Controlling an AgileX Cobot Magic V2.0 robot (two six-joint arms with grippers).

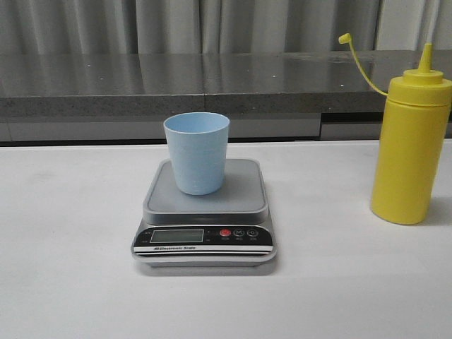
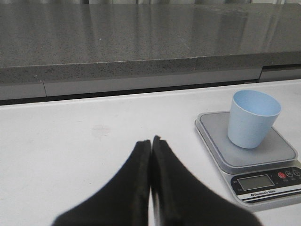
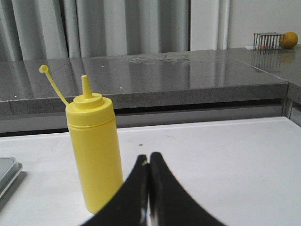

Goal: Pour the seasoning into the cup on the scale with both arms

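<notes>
The pale blue cup point(image 1: 197, 152) stands upright on the steel platform of the silver-grey scale point(image 1: 240, 201) at the table's middle. The yellow seasoning bottle point(image 1: 411, 145) stands upright at the right, its cap off and hanging on its strap point(image 1: 357, 62). Neither gripper shows in the front view. My left gripper point(image 2: 151, 140) is shut and empty, above the table, apart from the scale point(image 2: 221, 148) and cup point(image 2: 252, 118). My right gripper point(image 3: 148, 157) is shut and empty, close beside the bottle point(image 3: 92, 150), not touching it.
A grey stone counter point(image 1: 212, 85) runs along the back edge of the white table point(image 1: 70, 247), with curtains behind. In the right wrist view a wire basket point(image 3: 267, 40) and an orange fruit point(image 3: 288, 39) sit far off on the counter.
</notes>
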